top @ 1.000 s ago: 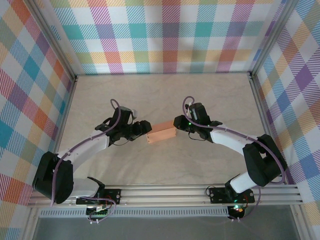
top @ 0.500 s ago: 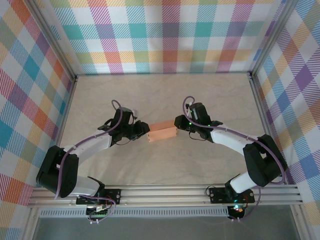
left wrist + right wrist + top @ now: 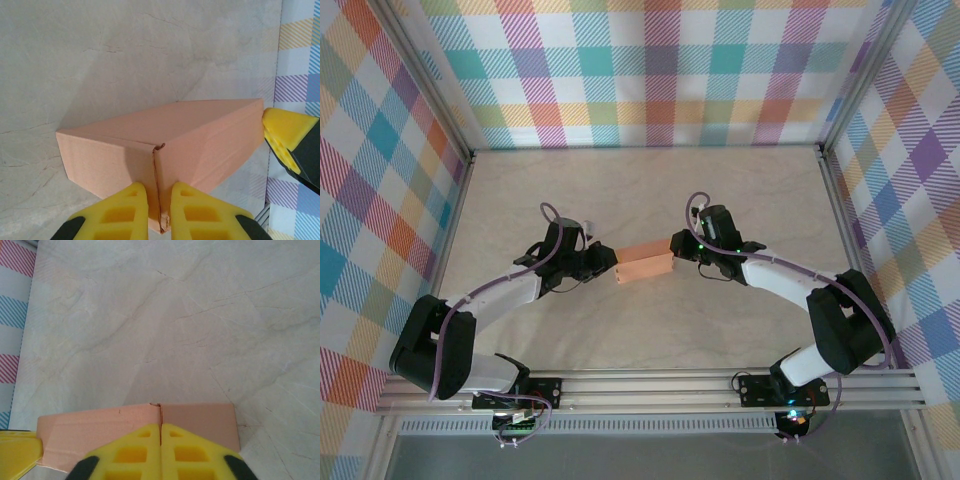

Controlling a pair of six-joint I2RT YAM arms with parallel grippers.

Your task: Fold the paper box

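Note:
The paper box [image 3: 644, 263] is a small closed salmon-orange box lying mid-table between both arms. My left gripper [image 3: 612, 262] is at its left end. In the left wrist view the yellow fingers [image 3: 200, 212] pinch the box's [image 3: 200, 145] near corner seam, and the gripper [image 3: 159, 212] is shut on it. My right gripper [image 3: 676, 246] is at the box's right end. In the right wrist view it [image 3: 161, 440] is shut on the thin card edge at the corner of the box [image 3: 200, 417].
The beige table [image 3: 650, 190] is walled by plaid panels [image 3: 660, 70] at the back and sides. A metal rail [image 3: 650, 385] runs along the near edge. The right gripper's yellow pad [image 3: 287, 132] shows past the box's far end.
My left gripper has shut on the box's left corner seam; its arm's elbow has shifted slightly. The box and the right gripper have stayed where they were.

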